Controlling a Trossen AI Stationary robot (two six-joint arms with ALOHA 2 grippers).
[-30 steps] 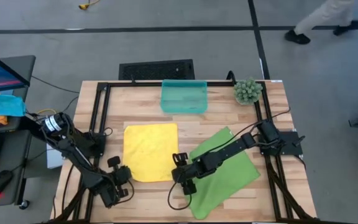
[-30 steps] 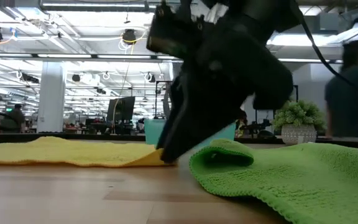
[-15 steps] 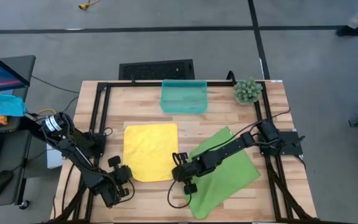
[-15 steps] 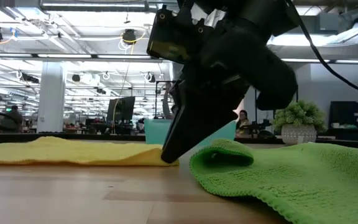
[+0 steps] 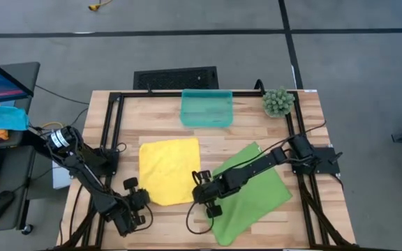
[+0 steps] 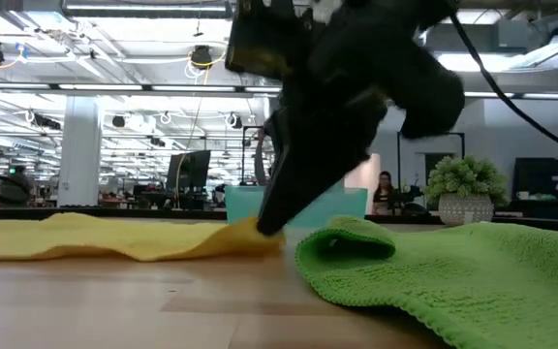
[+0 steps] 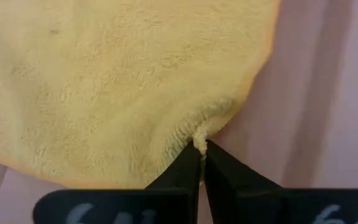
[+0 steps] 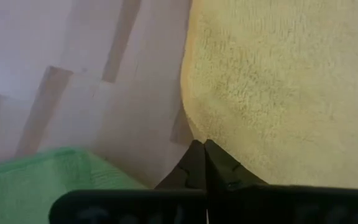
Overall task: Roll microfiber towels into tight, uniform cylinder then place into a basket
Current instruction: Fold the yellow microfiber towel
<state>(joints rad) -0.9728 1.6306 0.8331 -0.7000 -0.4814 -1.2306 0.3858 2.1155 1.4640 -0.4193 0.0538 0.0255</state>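
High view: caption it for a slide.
Both grippers, left and right, pinch the yellow towel's near corners; green towel beside.

Bare bench [image 5: 162, 125] lies open between the yellow towel [image 5: 167, 169] and the basket [image 5: 206, 108] at the far edge. The green towel [image 5: 253, 192] covers the right near area; the plant [image 5: 278, 102] occupies the far right corner. Both arms crowd the near edge.

No legible text showing on any surface, no readable labels, brands, numbers or signs appearing in any view, only blurred marks.
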